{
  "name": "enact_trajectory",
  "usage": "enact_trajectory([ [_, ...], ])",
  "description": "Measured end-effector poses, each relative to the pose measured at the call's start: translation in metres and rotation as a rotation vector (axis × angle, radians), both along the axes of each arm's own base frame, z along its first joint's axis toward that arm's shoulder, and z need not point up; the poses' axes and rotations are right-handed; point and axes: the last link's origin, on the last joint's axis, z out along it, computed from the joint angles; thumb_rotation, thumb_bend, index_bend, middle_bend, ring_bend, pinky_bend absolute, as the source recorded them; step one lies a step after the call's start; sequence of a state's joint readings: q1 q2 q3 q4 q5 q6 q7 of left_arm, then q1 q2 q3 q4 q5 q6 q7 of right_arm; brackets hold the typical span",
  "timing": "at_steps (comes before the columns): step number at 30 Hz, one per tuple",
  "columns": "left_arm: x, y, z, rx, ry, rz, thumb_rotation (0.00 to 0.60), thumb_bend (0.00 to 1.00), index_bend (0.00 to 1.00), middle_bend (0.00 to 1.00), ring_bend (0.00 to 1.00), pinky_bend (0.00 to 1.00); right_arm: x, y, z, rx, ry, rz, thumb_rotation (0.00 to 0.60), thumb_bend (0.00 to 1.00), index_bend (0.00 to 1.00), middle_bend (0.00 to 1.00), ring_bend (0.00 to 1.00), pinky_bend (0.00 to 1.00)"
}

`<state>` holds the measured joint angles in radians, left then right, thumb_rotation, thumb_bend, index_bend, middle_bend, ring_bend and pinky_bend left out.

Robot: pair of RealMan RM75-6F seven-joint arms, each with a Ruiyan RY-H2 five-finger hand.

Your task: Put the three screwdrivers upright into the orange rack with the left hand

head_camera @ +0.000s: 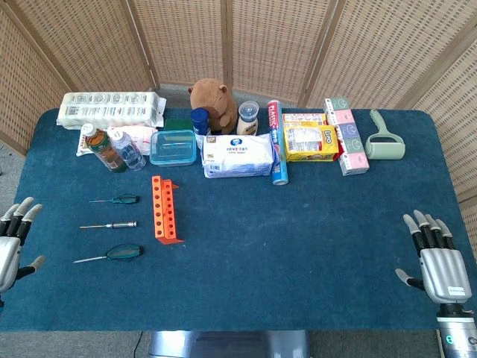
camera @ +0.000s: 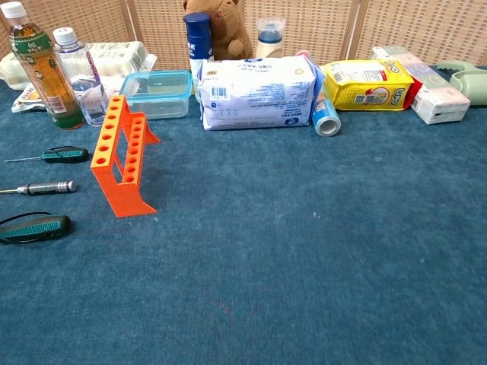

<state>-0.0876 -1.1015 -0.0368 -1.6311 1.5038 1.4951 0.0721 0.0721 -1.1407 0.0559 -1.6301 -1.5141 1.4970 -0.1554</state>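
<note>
Blue cloth covers the table, where three light, stiff, slim screwdrivers (head_camera: 114, 225) are laid near its left edge beside the rack (head_camera: 165, 209), best pinched at their handles by the spread, empty left hand (head_camera: 13, 240).

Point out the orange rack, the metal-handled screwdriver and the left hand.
orange plastic rack (head_camera: 165, 209), head view, on its holed top strip.
silver metal-handled screwdriver (head_camera: 123, 224), head view, on its handle.
left hand (head_camera: 10, 242), head view, on its back.
</note>
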Motion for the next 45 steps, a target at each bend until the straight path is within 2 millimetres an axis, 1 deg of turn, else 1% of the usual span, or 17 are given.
enact_trajectory([
  [7,-0.001,-0.002,0.001,0.0,-0.005,0.005,0.6,0.17,0.0,0.01,0.01,0.16,0.001,-0.003,-0.004,0.015,0.005,0.0,0.6,0.0,0.0,0.03,0.0,0.02],
  [9,-0.002,-0.002,0.0,-0.005,-0.009,0.01,0.6,0.17,0.0,0.17,0.16,0.22,0.001,-0.004,-0.005,0.021,0.005,0.002,0.6,0.0,0.0,0.03,0.0,0.02],
  [10,0.0,-0.002,0.0,-0.005,-0.019,0.012,0.6,0.17,0.0,0.33,0.33,0.32,0.001,-0.004,-0.006,0.023,0.008,0.004,0.6,0.0,0.0,0.03,0.0,0.02],
  [11,0.002,-0.002,-0.002,-0.005,-0.03,0.012,0.6,0.17,0.0,0.49,0.51,0.47,0.002,-0.005,-0.007,0.026,0.011,0.005,0.6,0.0,0.0,0.03,0.0,0.02],
  [12,0.004,-0.001,-0.003,-0.006,-0.041,0.008,0.6,0.17,0.0,0.58,0.6,0.57,0.002,-0.005,-0.007,0.026,0.01,0.006,0.6,0.0,0.0,0.03,0.0,0.02],
  [13,0.006,0.0,-0.005,-0.008,-0.049,0.001,0.6,0.17,0.0,0.69,0.72,0.7,0.001,-0.005,-0.007,0.026,0.008,0.005,0.6,0.0,0.0,0.03,0.0,0.02],
  [14,0.009,0.0,-0.008,-0.01,-0.055,-0.01,0.6,0.17,0.0,0.78,0.81,0.81,0.001,-0.005,-0.006,0.025,0.005,0.004,0.6,0.0,0.0,0.03,0.0,0.02],
  [15,0.011,0.001,-0.011,-0.011,-0.057,-0.017,0.6,0.17,0.01,0.83,0.86,0.87,0.001,-0.004,-0.006,0.024,0.002,0.004,0.6,0.0,0.0,0.03,0.0,0.02],
  [16,0.012,0.001,-0.014,-0.012,-0.057,-0.023,0.6,0.17,0.04,0.88,0.92,0.92,0.001,-0.004,-0.005,0.023,-0.001,0.005,0.6,0.0,0.0,0.03,0.0,0.02],
  [17,0.015,0.001,-0.018,-0.014,-0.056,-0.029,0.6,0.17,0.09,0.92,0.96,0.96,0.001,-0.004,-0.004,0.021,-0.004,0.005,0.6,0.0,0.0,0.03,0.0,0.02],
  [19,0.018,0.002,-0.025,-0.02,-0.049,-0.031,0.6,0.17,0.17,0.96,0.99,0.99,0.001,-0.003,-0.002,0.018,-0.012,0.007,0.6,0.0,0.0,0.03,0.0,0.02],
  [22,0.024,0.004,-0.037,-0.049,-0.035,-0.013,0.6,0.18,0.25,0.99,1.0,1.0,0.001,-0.002,0.001,0.013,-0.028,0.012,0.6,0.0,0.0,0.03,0.0,0.02],
  [26,0.032,0.011,-0.063,-0.122,-0.022,0.049,0.6,0.23,0.31,1.0,1.0,1.0,0.001,-0.001,0.005,0.009,-0.052,0.017,0.6,0.0,0.0,0.03,0.0,0.02],
  [31,0.042,0.019,-0.091,-0.191,-0.017,0.14,0.6,0.23,0.33,1.0,1.0,1.0,0.002,0.0,0.01,0.002,-0.073,0.022,0.6,0.0,0.0,0.03,0.0,0.02],
  [36,0.058,0.025,-0.121,-0.255,-0.056,0.176,0.6,0.25,0.33,1.0,1.0,1.0,0.001,0.001,0.014,-0.002,-0.091,0.023,0.6,0.0,0.0,0.03,0.0,0.02],
  [40,0.064,0.028,-0.135,-0.285,-0.068,0.179,0.6,0.25,0.33,1.0,1.0,1.0,0.0,0.0,0.016,-0.003,-0.1,0.023,0.6,0.0,0.0,0.03,0.0,0.02],
  [45,0.068,0.033,-0.143,-0.278,-0.061,0.186,0.6,0.25,0.33,1.0,1.0,1.0,-0.001,0.0,0.019,-0.006,-0.111,0.02,0.6,0.0,0.0,0.03,0.0,0.02],
])
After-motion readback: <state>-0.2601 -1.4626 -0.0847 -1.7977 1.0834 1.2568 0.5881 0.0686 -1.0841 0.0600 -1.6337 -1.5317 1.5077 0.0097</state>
